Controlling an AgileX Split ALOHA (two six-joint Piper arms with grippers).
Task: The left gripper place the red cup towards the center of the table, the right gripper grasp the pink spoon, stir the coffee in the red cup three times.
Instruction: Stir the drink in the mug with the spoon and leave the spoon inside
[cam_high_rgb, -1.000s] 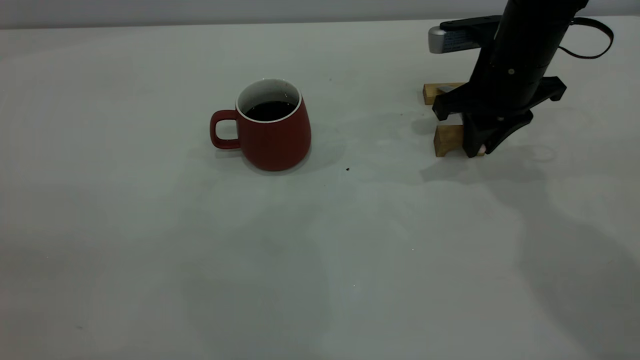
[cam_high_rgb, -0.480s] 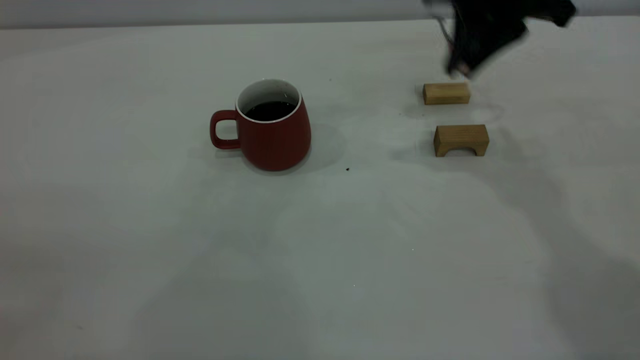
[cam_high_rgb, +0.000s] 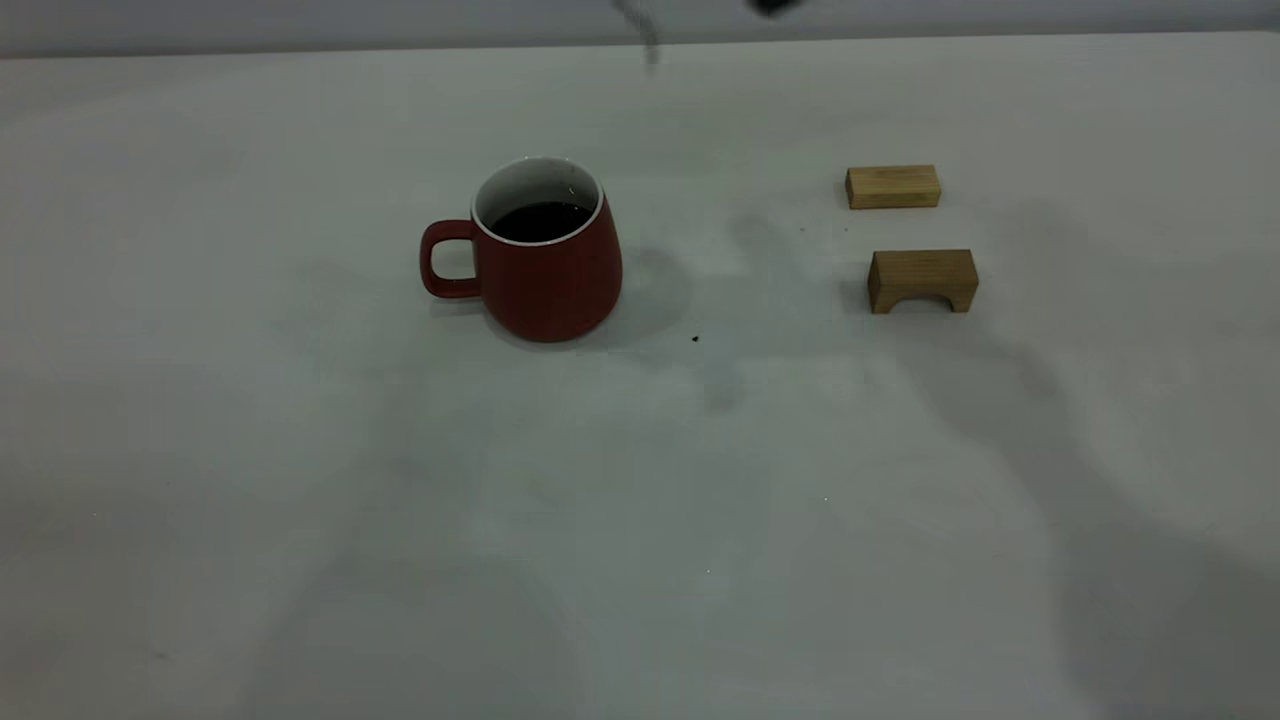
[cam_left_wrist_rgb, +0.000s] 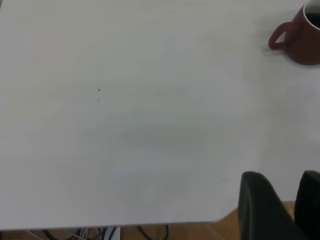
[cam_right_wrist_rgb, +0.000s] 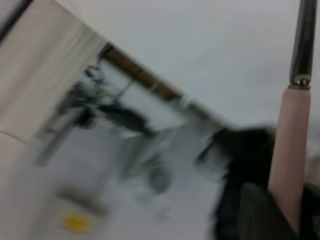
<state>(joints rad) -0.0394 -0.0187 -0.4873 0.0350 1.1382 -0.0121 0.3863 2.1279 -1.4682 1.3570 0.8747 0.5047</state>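
Observation:
The red cup (cam_high_rgb: 545, 270) stands upright on the table (cam_high_rgb: 640, 520), left of the middle, its handle pointing left and dark coffee (cam_high_rgb: 540, 220) inside. In the left wrist view the cup (cam_left_wrist_rgb: 302, 35) sits far off. My left gripper (cam_left_wrist_rgb: 285, 192) hangs by the table's edge, fingers slightly apart and holding nothing. My right gripper (cam_right_wrist_rgb: 292, 217) is shut on the pink spoon (cam_right_wrist_rgb: 292, 145), whose metal neck (cam_right_wrist_rgb: 303, 40) sticks out past the fingers. From outside, only a black bit of that gripper (cam_high_rgb: 775, 7) and a blurred grey streak of the spoon (cam_high_rgb: 650, 40) show at the top edge, behind and right of the cup.
Two tan wooden blocks lie at the right: a flat one (cam_high_rgb: 893, 187) and an arched one (cam_high_rgb: 922, 280) in front of it. A tiny dark speck (cam_high_rgb: 695, 339) marks the table right of the cup.
The right gripper has risen from the wooden blocks with the spoon and swung up and to the left, almost leaving the exterior view. The cup and blocks have not moved.

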